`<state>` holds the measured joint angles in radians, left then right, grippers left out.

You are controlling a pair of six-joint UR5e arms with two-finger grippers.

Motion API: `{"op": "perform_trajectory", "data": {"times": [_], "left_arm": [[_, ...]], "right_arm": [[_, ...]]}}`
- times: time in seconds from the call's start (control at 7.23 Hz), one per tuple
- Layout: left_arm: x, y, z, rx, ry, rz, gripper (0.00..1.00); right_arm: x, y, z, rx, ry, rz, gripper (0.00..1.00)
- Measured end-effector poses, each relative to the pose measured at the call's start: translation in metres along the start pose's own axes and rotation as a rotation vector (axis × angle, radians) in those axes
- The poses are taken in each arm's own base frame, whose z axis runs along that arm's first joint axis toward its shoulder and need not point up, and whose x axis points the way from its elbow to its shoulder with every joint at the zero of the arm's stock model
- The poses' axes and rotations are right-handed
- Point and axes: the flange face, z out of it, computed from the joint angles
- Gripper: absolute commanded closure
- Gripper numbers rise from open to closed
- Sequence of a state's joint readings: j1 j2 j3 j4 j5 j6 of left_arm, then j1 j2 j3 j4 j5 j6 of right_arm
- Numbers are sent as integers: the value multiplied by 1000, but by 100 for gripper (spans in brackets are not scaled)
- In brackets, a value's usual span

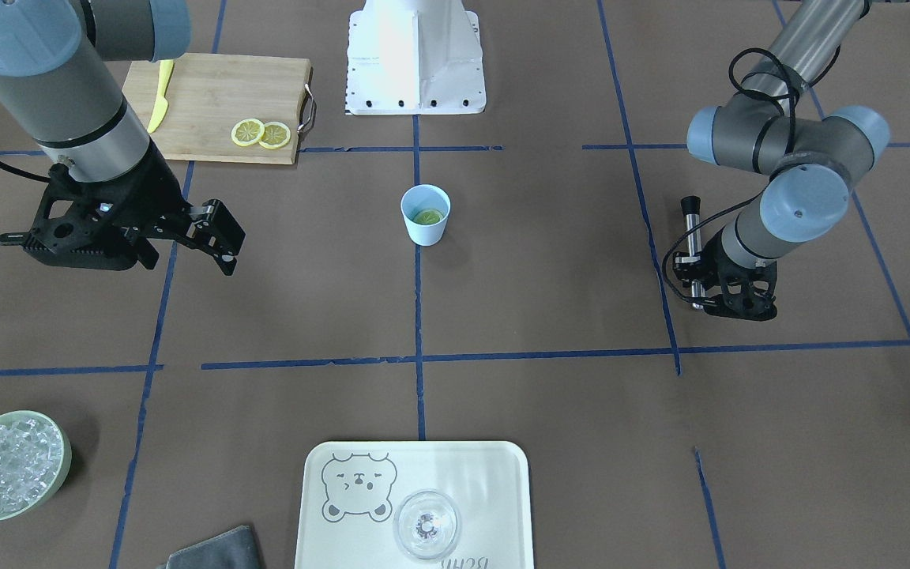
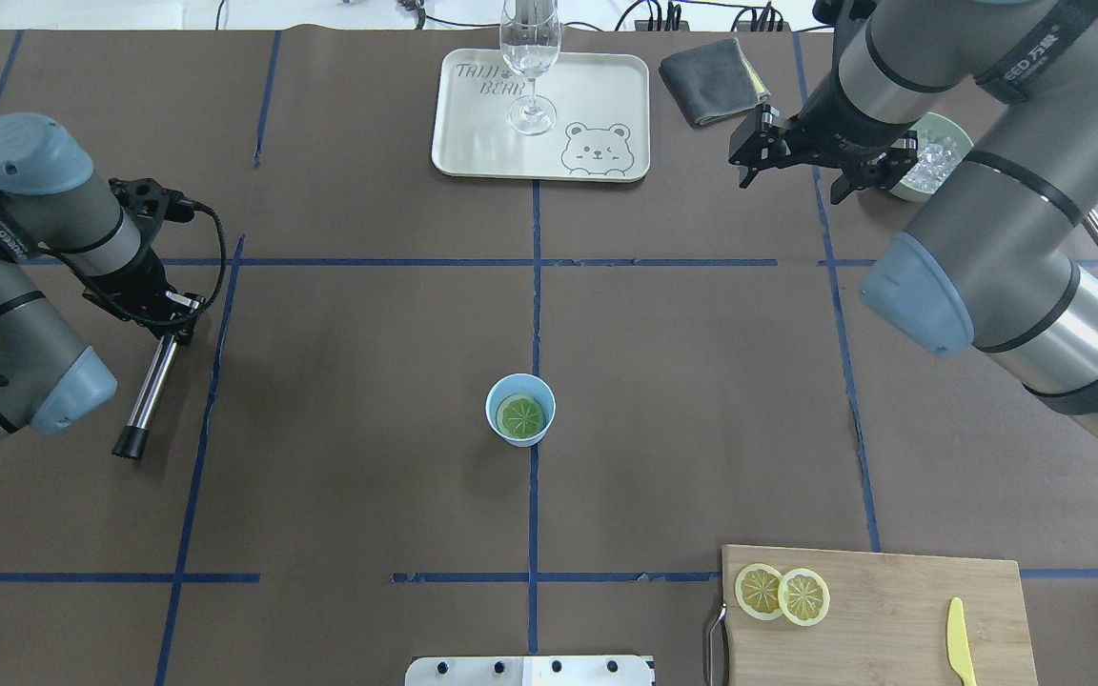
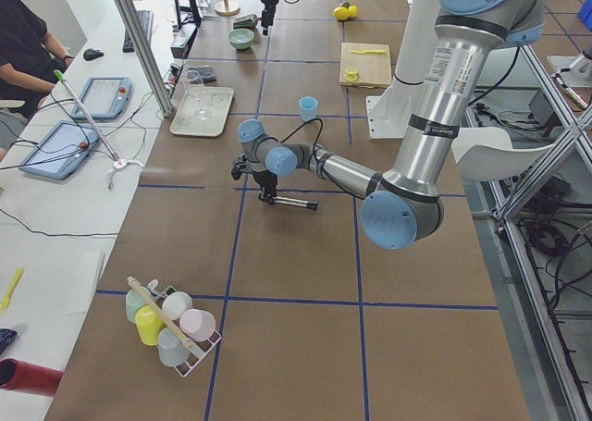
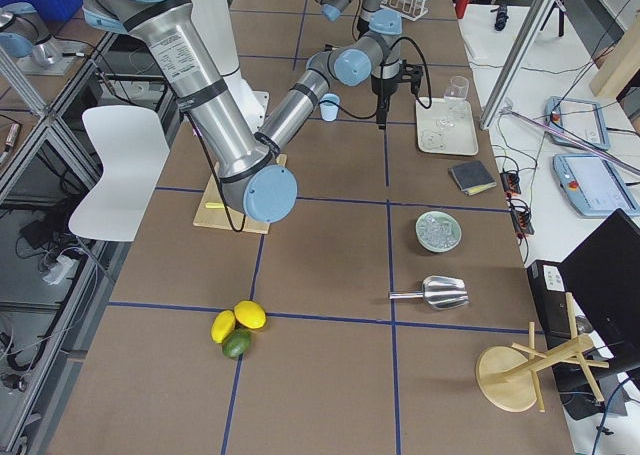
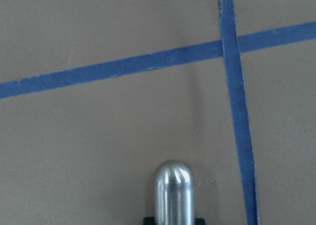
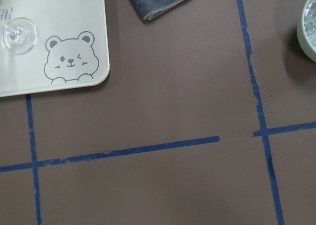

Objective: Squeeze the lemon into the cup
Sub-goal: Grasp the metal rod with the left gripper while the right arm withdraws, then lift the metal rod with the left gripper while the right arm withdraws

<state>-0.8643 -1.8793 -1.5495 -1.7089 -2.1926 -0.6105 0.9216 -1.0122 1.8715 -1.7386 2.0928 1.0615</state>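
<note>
The light-blue cup (image 2: 520, 410) (image 1: 426, 215) stands upright at the table's centre, on the middle tape line. One lemon slice (image 2: 521, 415) (image 1: 428, 216) lies flat inside it. Two more lemon slices (image 2: 783, 594) (image 1: 261, 133) overlap on the wooden cutting board (image 2: 892, 610). My left gripper (image 2: 175, 319) (image 1: 698, 280) is far to the cup's left, shut on a steel rod (image 2: 151, 386) (image 5: 173, 193) with a black tip, held low over the table. My right gripper (image 2: 792, 171) (image 1: 222, 237) hovers open and empty near the ice bowl, well away from the cup.
A cream tray (image 2: 473, 143) at the far edge carries a clear stemmed glass (image 2: 530, 57). Beside it lie a grey cloth (image 2: 709, 78) and a pale-green bowl of ice (image 1: 9, 465). A yellow plastic knife (image 2: 959, 640) rests on the board.
</note>
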Motion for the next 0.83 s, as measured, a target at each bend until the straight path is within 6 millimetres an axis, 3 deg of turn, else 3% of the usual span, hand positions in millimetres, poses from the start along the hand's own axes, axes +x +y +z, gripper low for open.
{"op": "perform_trajectory", "data": {"times": [0.28, 0.41, 0.69, 0.83], "left_arm": [[3, 3, -24, 10, -18, -12, 100], [5, 2, -41, 25, -50, -22, 100], [11, -7, -79, 92, -91, -28, 100], [19, -12, -108, 160, -97, -13, 100]], "right_arm": [[10, -9, -7, 5, 2, -5, 0], [26, -17, -10, 2, 11, -24, 0], [76, -36, -13, -15, 31, -82, 0], [107, -46, -16, -19, 43, -114, 0]]}}
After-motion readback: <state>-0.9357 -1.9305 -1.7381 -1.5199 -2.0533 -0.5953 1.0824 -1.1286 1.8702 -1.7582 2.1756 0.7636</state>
